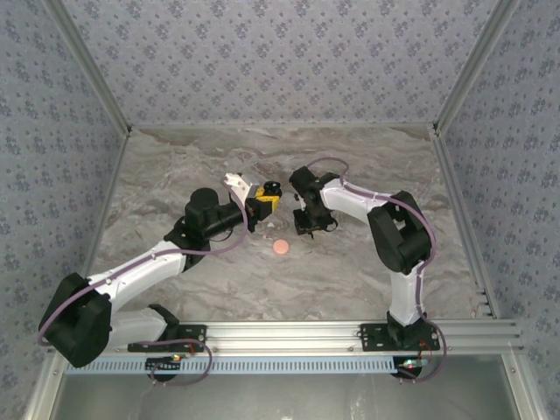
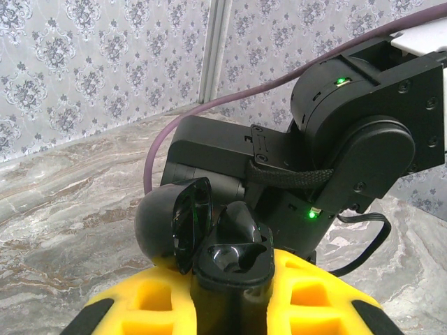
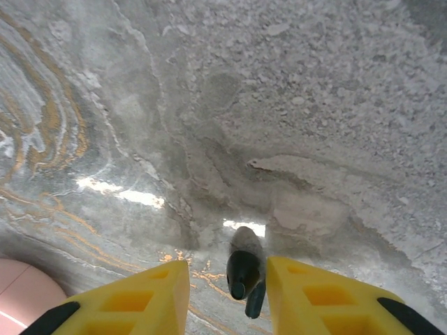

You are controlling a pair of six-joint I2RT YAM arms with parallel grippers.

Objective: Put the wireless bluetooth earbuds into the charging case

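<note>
My left gripper point(image 2: 234, 310) is shut on the black charging case point(image 2: 234, 276), held upright with its round lid point(image 2: 171, 220) swung open to the left. One glossy black earbud point(image 2: 242, 222) sits in the case's far socket; the near socket is hollow. In the top view the case point(image 1: 272, 189) hangs above the table's middle at the left gripper point(image 1: 262, 204). The other earbud point(image 3: 244, 274) lies on the marble between the yellow fingers point(image 3: 147, 293) of my open right gripper point(image 3: 225, 279), close to the right finger and apart from the left one. The right gripper point(image 1: 308, 224) points down at the table.
A pink round disc point(image 1: 280, 248) lies on the marble table point(image 1: 350, 271) just in front of both grippers; its edge point(image 3: 19, 296) shows left of the right gripper. The right arm's wrist point(image 2: 363, 139) hangs close to the right of the case. Patterned walls enclose the table.
</note>
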